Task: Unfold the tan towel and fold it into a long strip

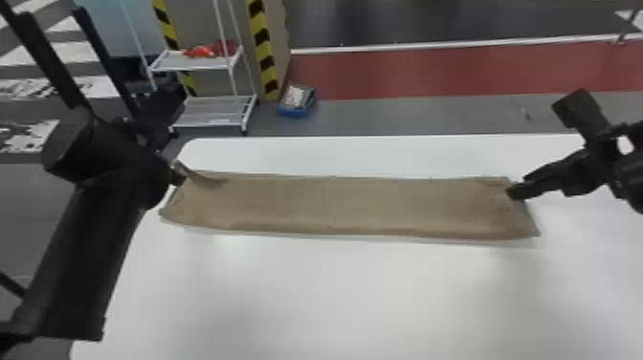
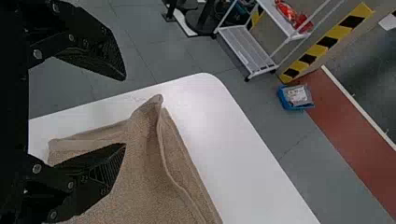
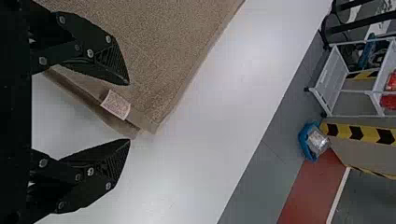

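Note:
The tan towel [image 1: 344,206] lies as a long strip across the white table, its far left corner raised in a small fold. My left gripper [image 1: 178,177] is at the strip's left end, partly hidden by its own arm. In the left wrist view, the left gripper [image 2: 125,111] is open, with one finger over the towel [image 2: 140,163] near the peaked corner. At the right end is my right gripper [image 1: 516,191]. In the right wrist view, the right gripper [image 3: 129,112] stands open around the towel's [image 3: 159,56] end, where a pale label [image 3: 116,104] shows.
The white table [image 1: 335,297] extends toward me in front of the towel, with its far edge behind. Beyond it on the floor are a white rack [image 1: 215,110] and a blue bin [image 1: 295,101], beside yellow-and-black striped posts.

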Robot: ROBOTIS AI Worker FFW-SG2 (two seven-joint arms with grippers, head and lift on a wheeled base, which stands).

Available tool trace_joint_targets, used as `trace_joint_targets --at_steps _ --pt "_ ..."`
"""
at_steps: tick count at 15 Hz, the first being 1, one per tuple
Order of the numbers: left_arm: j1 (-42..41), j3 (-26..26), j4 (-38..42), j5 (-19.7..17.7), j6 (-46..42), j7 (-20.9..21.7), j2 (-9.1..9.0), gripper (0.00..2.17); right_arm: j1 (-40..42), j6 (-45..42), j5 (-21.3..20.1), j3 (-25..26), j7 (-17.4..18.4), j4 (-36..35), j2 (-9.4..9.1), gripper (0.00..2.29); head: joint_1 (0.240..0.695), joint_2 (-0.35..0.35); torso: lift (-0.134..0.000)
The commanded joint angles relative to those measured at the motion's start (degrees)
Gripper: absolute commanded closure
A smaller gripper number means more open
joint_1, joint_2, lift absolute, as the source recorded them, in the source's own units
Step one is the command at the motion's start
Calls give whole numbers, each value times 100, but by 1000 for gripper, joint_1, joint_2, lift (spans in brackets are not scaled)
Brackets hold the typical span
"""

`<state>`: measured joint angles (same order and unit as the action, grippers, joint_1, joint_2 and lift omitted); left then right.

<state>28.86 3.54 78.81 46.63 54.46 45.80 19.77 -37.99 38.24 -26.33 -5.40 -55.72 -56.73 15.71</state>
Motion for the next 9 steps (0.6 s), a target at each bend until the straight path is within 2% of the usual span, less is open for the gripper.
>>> trace_joint_targets --at_steps 1,3,5,7,9 --pt "-12 -29 3 -22 -53 -141 -35 701 99 4 14 66 -1 -154 -7 539 695 134 -123" --pt "-12 -20 -6 -48 -53 -177 9 677 231 22 23 189 -9 -242 2 539 695 135 -123" --pt "-3 -38 -50 -22 -35 26 106 677 345 22 190 198 -36 -409 37 539 695 135 -123" --pt "-3 -179 -85 13 -35 430 211 677 424 22 225 206 -36 -549 11 539 695 140 -123" --pt "-29 -416 -85 -101 -35 1063 343 596 459 75 225 198 -36 -664 -42 539 695 150 -123"
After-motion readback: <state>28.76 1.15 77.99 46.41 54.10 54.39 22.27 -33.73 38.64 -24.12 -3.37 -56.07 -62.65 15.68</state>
